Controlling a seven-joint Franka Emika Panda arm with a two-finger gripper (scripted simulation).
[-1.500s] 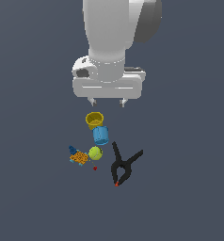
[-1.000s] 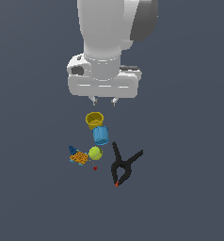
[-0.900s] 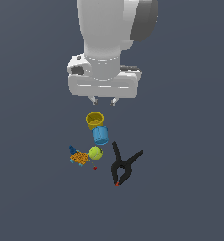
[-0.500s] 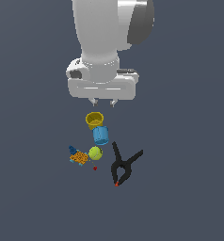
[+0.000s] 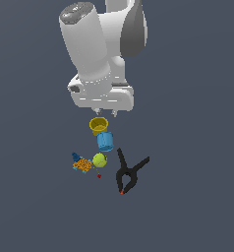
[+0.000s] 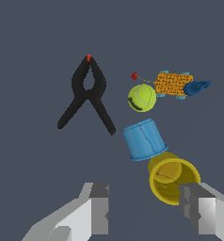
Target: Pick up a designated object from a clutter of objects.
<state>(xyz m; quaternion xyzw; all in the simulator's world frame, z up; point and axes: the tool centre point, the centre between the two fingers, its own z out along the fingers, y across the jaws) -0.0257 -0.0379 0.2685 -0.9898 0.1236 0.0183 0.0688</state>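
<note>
Since the earlier frames the arm has tilted and lowered, so the gripper (image 5: 105,112) now hangs just above the yellow cup (image 5: 98,125), closer to it than before; the objects on the surface have not shifted.

In the wrist view the gripper (image 6: 149,207) stands released, its two fingers spread wide with nothing between them. The yellow cup (image 6: 172,179) stands upright with its open mouth facing up. It is not centred in the gap: it sits toward one finger (image 6: 198,209), its rim right beside and partly hidden by that pad, well apart from the other finger.

Going left to right across the exterior view, the orange-and-blue patterned piece (image 5: 81,163) lies farthest from the gripper on that side. The yellow-green ball (image 5: 100,160) is just beside it. The light-blue cup (image 5: 105,141) rests against the yellow cup, on the side away from the gripper. The black spring clamp (image 5: 128,172) lies apart toward the exterior view's right, handles spread, red tip pointing away from the gripper.
</note>
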